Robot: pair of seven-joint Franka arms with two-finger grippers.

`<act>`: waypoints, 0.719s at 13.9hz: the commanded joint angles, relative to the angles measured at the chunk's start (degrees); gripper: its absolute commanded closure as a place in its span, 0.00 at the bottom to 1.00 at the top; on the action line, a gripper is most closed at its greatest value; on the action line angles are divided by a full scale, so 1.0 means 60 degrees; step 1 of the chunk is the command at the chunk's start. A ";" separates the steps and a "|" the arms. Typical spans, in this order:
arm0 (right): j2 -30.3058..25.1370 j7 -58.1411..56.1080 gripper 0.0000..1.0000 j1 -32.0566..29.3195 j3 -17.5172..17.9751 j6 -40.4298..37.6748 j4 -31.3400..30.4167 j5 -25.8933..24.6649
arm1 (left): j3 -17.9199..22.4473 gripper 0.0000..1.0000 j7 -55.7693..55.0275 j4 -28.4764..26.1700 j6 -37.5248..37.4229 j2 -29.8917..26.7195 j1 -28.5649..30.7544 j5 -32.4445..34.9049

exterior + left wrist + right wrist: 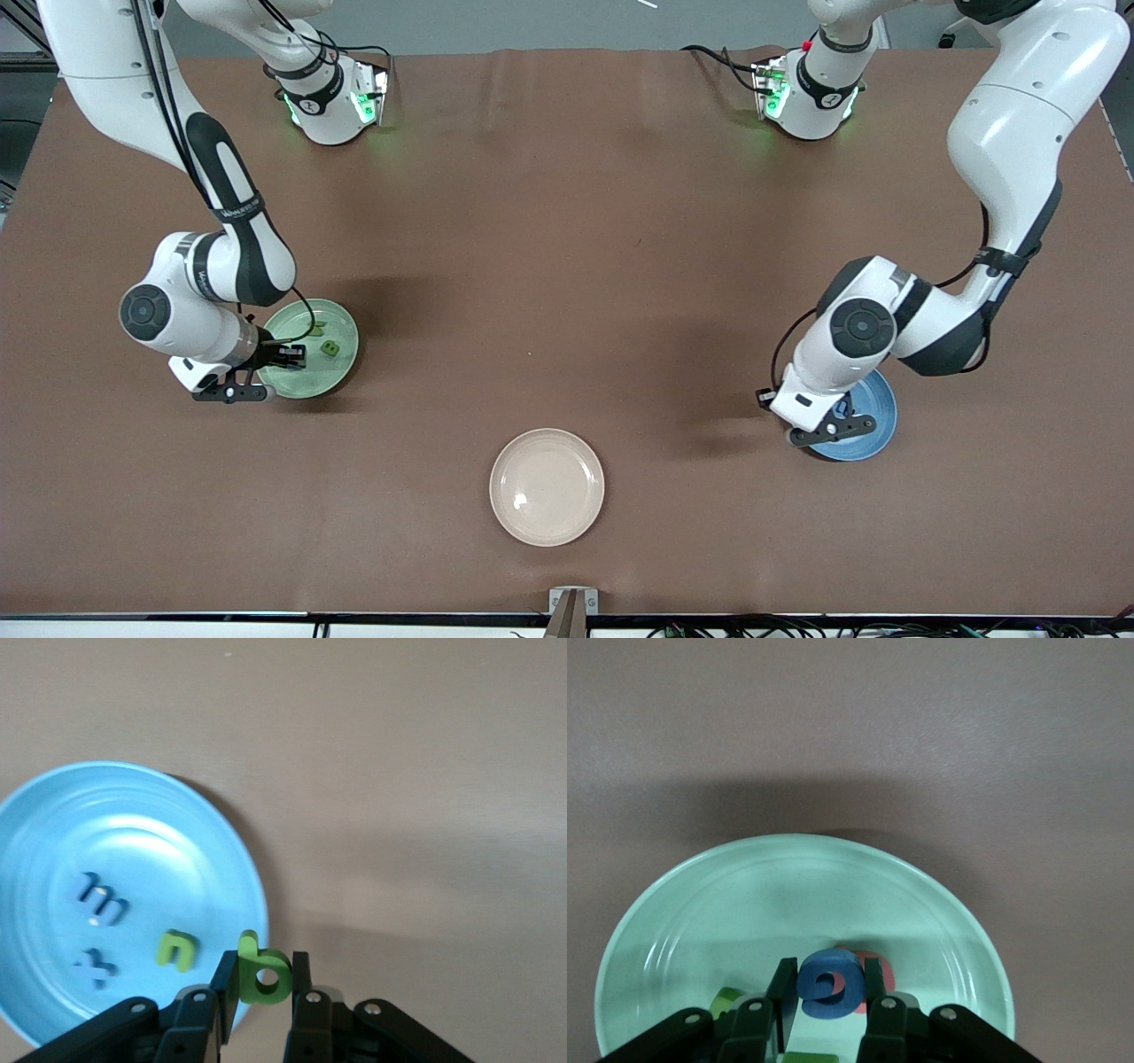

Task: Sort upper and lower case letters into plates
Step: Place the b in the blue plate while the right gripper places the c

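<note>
Brown table lies bare mid-frame. Your left gripper pinches a green letter over the blue plate's rim — your right gripper clamps the blue G over the green plate.

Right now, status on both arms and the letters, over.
Left gripper shut on green b, over blue plate rim. Right gripper shut on blue G, over green plate. Cream plate empty. Nothing in the way.

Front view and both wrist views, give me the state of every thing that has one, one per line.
Left tool: shut on green b, over blue plate's rim.
Right tool: shut on blue G, over pale green plate.
Blue plate: holds blue m, blue x, green n.
Pale green plate: holds red and green letters.
Cream plate: empty.
</note>
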 commanded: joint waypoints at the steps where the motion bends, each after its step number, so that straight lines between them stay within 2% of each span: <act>1: 0.0008 0.0032 0.72 0.0034 0.0012 -0.0016 0.0041 0.0047 | -0.0122 0.98 0.1085 -0.0130 -0.0377 -0.0137 0.0703 -0.0124; 3: 0.0008 0.0032 0.72 0.0034 0.0012 -0.0060 0.0041 0.0047 | -0.0137 0.97 0.1923 -0.0320 -0.0407 -0.0122 0.1363 -0.0124; 5: 0.0008 0.0046 0.72 0.0019 0.0012 -0.0075 0.0041 0.0062 | -0.0137 0.97 0.2087 -0.0467 -0.0407 -0.0122 0.1526 -0.0124; 6: 0.0008 0.0046 0.63 0.0019 0.0012 -0.0075 0.0041 0.0062 | -0.0137 0.97 0.2087 -0.0525 -0.0407 -0.0108 0.1556 -0.0124; 7: 0.0008 0.0046 0.14 0.0019 0.0012 -0.0060 0.0041 0.0062 | -0.0122 0.97 0.2101 -0.0540 -0.0407 -0.0064 0.1571 -0.0124; 8: 0.0008 0.0061 0.00 0.0019 0.0012 -0.0060 0.0041 0.0062 | -0.0122 0.97 0.2087 -0.0526 -0.0393 -0.0020 0.1614 -0.0124; 10: 0.0008 0.0061 0.00 0.0005 0.0012 -0.0104 0.0056 0.0062 | -0.0122 0.96 0.2087 -0.0555 -0.0392 0.0010 0.1615 -0.0124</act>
